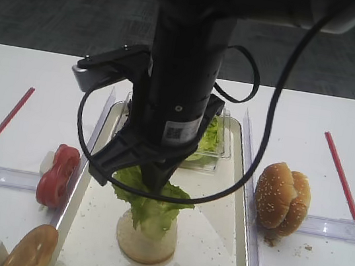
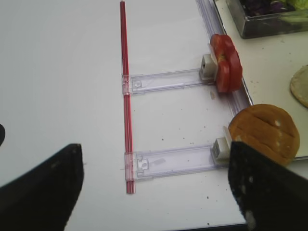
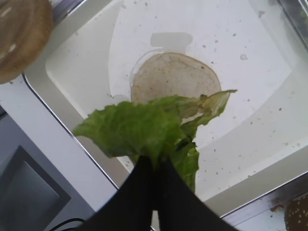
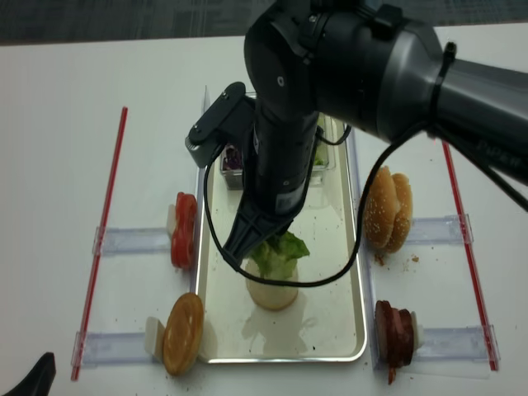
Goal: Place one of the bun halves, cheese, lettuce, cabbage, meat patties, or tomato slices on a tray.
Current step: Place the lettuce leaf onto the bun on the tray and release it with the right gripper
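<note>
A leaf of lettuce is pinched in the closed right gripper, the fingers being shut on its stem end so that the ruffled blade fans away from the tips. The leaf is held above the tray, and a flat pale bun half lies on the tray floor directly under and just beyond the leaf's free edge — this is the relation on which the coming move is judged to turn. From the high view the lettuce is seen hanging over the bun, its lower edge apparently near or touching the disc; contact cannot be confirmed. A lowering and a release over the bun seem to be called for, and the right arm is plainly the nearer one.

The left gripper is held open over the bare bench, well apart from the tray, with tomato slices and a brown bun at the tray's left edge.

A small square code label is seen on the right arm's wrist — no writing on it can be read.
</note>
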You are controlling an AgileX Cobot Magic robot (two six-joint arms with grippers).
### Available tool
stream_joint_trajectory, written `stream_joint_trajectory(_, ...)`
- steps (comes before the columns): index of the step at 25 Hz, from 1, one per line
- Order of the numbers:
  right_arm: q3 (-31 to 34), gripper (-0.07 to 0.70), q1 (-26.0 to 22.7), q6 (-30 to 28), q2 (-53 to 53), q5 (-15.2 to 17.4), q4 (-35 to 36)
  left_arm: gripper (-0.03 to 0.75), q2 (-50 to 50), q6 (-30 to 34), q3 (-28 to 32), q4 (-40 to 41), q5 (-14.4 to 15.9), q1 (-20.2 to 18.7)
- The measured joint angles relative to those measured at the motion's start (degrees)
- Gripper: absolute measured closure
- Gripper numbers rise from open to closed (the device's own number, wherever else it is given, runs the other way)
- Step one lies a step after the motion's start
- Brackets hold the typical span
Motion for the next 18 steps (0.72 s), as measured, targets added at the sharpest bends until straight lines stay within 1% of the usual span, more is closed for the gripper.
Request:
stream_joint_trajectory(9,0.00,0.584,0.00,-0.10,4.08,-0.27,-0.22,0.151,0.00,0.00,0.00,0.00,0.00,0.00)
stream_joint_trajectory(12,0.00,0.584,0.00,-0.18,5.13,-1.28,-0.22,0.151,0.00,0.00,0.00,0.00,0.00,0.00)
stream_joint_trajectory(15,0.00,0.584,0.00,-0.85,6.34,-1.51,-0.15,0.151,0.00,0.00,0.00,0.00,0.00,0.00)
stream_joint_trajectory(18,0.00,0.584,0.00,-1.23,7.56,-2.66,-0.15,0.151,0.00,0.00,0.00,0.00,0.00,0.00)
